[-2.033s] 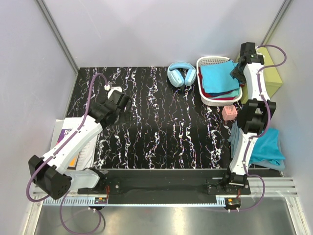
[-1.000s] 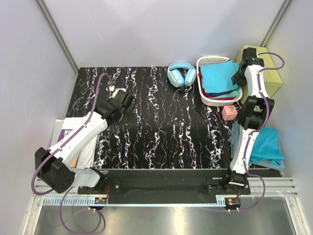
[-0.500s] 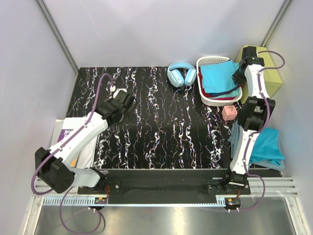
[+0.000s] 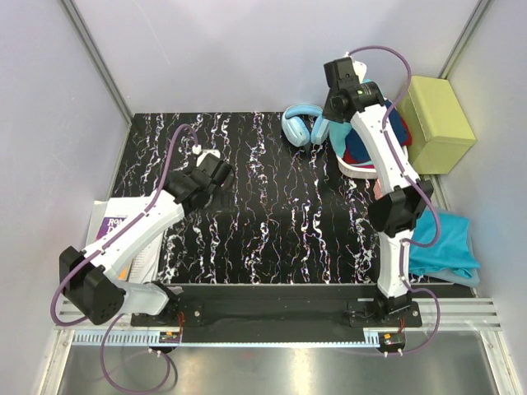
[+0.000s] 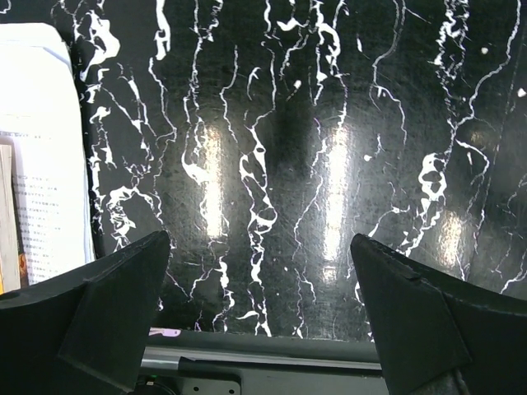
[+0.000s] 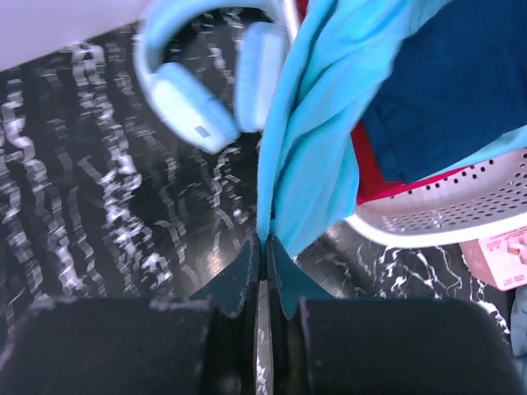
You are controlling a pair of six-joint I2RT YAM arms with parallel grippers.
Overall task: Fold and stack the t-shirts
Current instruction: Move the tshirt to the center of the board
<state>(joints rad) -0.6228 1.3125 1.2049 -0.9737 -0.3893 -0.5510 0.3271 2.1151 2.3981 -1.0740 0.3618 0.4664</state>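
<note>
a robotics lab cell: plain grey panel walls [image 4: 247,58], aluminium mounting rail [image 4: 272,339], black marbled table [image 4: 272,214]

The basket [image 6: 461,210] stands at the far right corner of the worktop [image 4: 280,206], with a pile of shirts [image 6: 445,99] in it. Headphones [image 4: 295,129] lie just left of the basket, a box [image 4: 440,112] stands to its right, and a small carton [image 6: 504,251] sits just in front. A heap of shirts [image 4: 449,243] lies further in front. A booklet [image 4: 146,257] lies far to the basket's left, nearer the front. One t-shirt [image 6: 317,140] hangs past the basket's left rim from the jaws of the right gripper [image 6: 262,243].
</note>
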